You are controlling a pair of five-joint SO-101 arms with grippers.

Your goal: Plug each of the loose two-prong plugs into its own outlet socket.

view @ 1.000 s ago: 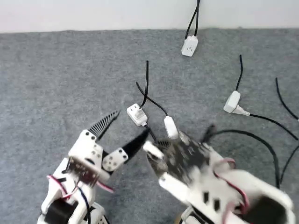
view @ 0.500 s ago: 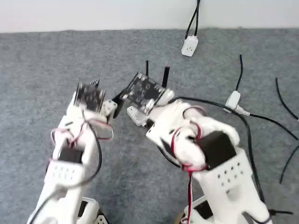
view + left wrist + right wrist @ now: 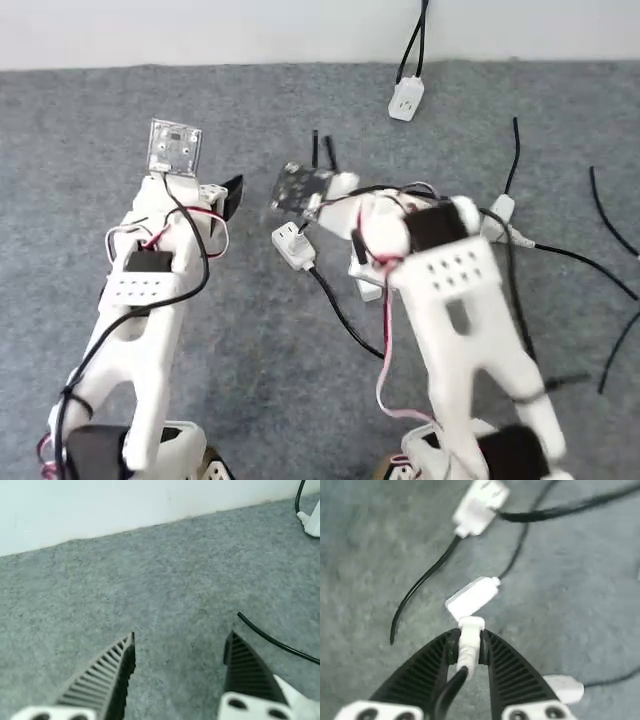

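Observation:
My right gripper [image 3: 469, 647] is shut on a small white plug [image 3: 470, 639], whose black cord runs back between the fingers. Just ahead of the plug's tip a white socket block [image 3: 472, 596] lies on the grey carpet, apart from it. In the high view the right arm [image 3: 440, 270] stretches over the middle, beside a white block [image 3: 292, 243] with a black cord. My left gripper [image 3: 181, 637] stands open above bare carpet with nothing between its fingers. The left arm [image 3: 150, 270] reaches up the left side.
A white connector [image 3: 405, 100] on a black cord lies by the back wall, and another [image 3: 497, 215] at the right. Loose black cords [image 3: 600, 280] trail over the right side. A thin cord end [image 3: 260, 630] lies near my left gripper. The carpet on the left is bare.
Both arms have stretched from the near edge toward the back of the table. The right arm now covers the middle where a white plug lay. The left gripper stays open.

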